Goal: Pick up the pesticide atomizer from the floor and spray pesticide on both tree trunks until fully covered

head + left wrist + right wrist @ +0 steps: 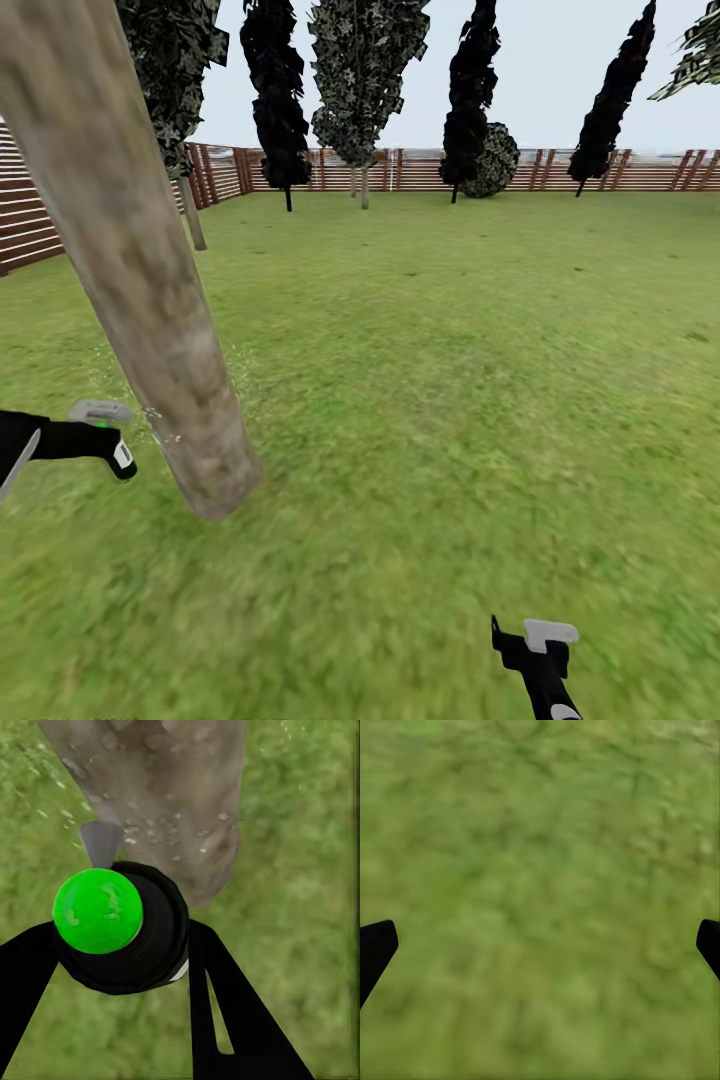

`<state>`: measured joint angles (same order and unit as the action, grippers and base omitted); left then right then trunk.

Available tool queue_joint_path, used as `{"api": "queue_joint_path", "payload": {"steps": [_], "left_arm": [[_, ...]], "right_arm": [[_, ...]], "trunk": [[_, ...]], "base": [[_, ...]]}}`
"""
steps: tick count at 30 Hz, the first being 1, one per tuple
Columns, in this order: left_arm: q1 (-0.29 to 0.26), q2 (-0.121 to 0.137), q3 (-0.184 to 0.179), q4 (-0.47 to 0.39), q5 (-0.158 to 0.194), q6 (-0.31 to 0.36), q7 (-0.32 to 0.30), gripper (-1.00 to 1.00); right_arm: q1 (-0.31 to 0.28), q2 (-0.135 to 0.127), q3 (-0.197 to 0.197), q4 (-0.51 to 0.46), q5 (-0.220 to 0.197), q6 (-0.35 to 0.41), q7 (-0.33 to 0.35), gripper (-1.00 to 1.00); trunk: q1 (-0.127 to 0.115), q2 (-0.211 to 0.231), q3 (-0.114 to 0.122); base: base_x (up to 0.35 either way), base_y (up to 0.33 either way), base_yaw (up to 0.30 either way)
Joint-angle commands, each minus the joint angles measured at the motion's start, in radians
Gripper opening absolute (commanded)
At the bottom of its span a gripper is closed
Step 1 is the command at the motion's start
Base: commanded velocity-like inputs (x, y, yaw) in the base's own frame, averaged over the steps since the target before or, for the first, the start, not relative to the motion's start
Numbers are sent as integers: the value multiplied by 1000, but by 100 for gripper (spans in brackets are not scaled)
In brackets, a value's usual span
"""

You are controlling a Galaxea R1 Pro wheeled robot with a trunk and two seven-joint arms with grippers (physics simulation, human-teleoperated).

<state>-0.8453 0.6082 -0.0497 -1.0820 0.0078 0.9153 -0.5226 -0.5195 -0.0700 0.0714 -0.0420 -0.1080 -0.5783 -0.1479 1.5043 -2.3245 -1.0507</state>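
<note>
Left gripper (120, 945) clamped on pesticide atomizer (112, 930), nozzle pointing at tree trunk (130, 260) base; white pesticide (150, 415) specks there. Right gripper (540, 952) spread over grass (547, 870).

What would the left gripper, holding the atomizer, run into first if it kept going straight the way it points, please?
Most likely the tree trunk: the left gripper grips the atomizer, whose nozzle aims at the trunk's lower part above the grass. Depth is unclear.
</note>
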Motion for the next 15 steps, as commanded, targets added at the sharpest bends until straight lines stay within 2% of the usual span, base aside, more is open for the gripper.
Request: {"api": "queue_joint_path", "payload": {"steps": [1,4,15], "left_arm": [[3,1,-3,-2,-4,4,-7,-100],[7,2,-5,-4,-6,4,-12,-100],[6,2,-4,-3,-6,5,-13,-100]], "right_arm": [[-1,0,8,1,-10,-3,-1,100],[-1,-1,8,1,-10,-3,-1,100],[0,-1,8,1,-10,-3,-1,100]], "trunk": [[0,0,-1],[0,0,-1],[0,0,-1]], "base": [[0,0,0],[0,-87,0],[99,-252,0]]}}
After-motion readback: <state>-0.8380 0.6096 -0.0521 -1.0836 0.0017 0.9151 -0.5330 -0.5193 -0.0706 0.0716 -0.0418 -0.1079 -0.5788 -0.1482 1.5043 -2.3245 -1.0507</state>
